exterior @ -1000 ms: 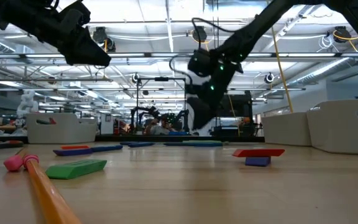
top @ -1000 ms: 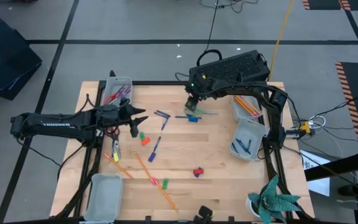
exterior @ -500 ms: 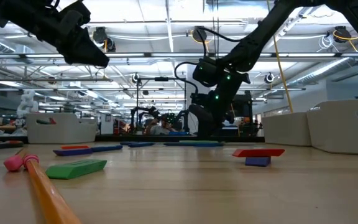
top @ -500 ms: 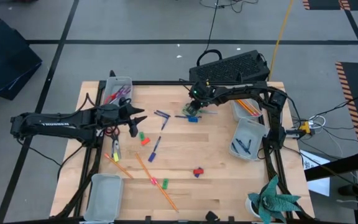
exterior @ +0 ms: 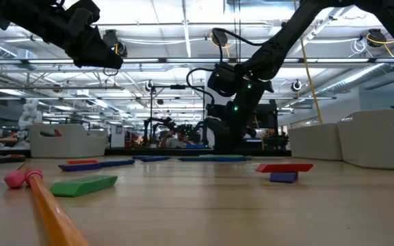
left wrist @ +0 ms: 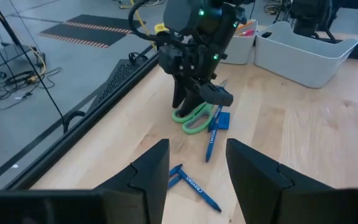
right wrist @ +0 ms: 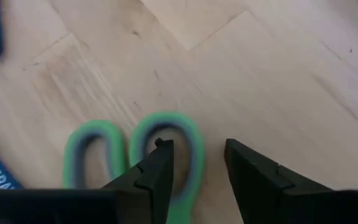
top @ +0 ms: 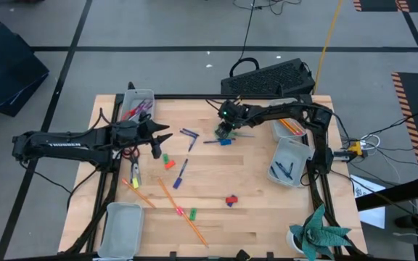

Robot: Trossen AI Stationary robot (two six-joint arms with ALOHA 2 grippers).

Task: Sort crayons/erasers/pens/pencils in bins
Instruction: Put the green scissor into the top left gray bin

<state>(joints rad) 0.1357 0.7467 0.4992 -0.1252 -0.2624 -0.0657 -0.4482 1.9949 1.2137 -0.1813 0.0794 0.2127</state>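
Right gripper [top: 225,131] reaches low with fingers parted — left gripper [top: 158,140] hovers, fingers spread apart

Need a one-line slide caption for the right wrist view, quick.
Right tool, open, straddles one green loop handle of the scissors on the wooden table.

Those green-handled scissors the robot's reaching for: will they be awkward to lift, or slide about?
The green scissors lie flat on the smooth wooden table, so they would probably slide, not roll. They look rigid and light. The right gripper straddles one handle loop, so once lifted they may hang tilted, blades drooping.
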